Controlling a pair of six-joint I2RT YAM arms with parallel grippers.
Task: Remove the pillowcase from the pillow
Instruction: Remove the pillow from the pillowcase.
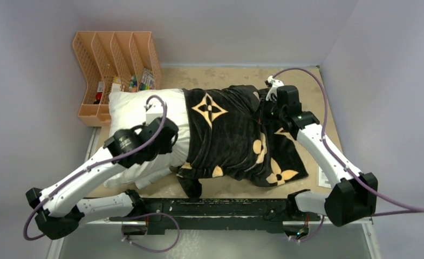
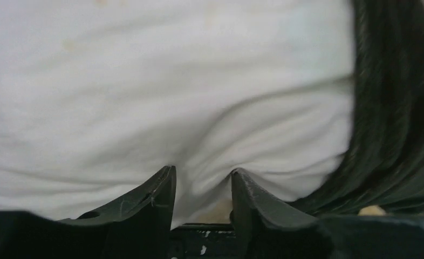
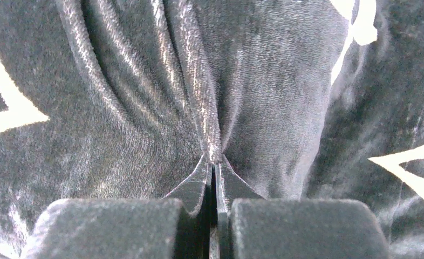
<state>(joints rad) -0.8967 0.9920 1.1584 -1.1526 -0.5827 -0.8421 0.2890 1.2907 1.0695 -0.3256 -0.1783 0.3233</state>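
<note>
The white pillow (image 1: 134, 105) lies across the table, its left half bare. The black pillowcase (image 1: 231, 135) with tan flower motifs covers its right half and bunches toward the right. My left gripper (image 1: 171, 136) moves above the pillow close to the cover's edge. In the left wrist view its jaws (image 2: 202, 172) stand a little apart, white pillow (image 2: 145, 81) cloth shows between them, and the pillowcase (image 2: 398, 108) is at the right. My right gripper (image 1: 265, 106) is at the cover's far right part. In the right wrist view it (image 3: 216, 159) is shut on a ridge of pillowcase (image 3: 118, 108).
An orange file organiser (image 1: 113, 59) stands at the back left, touching the pillow's corner. Bare tan tabletop (image 1: 226, 75) shows behind the pillow. A black rail (image 1: 215, 208) runs along the near edge between the arm bases. White walls enclose the table.
</note>
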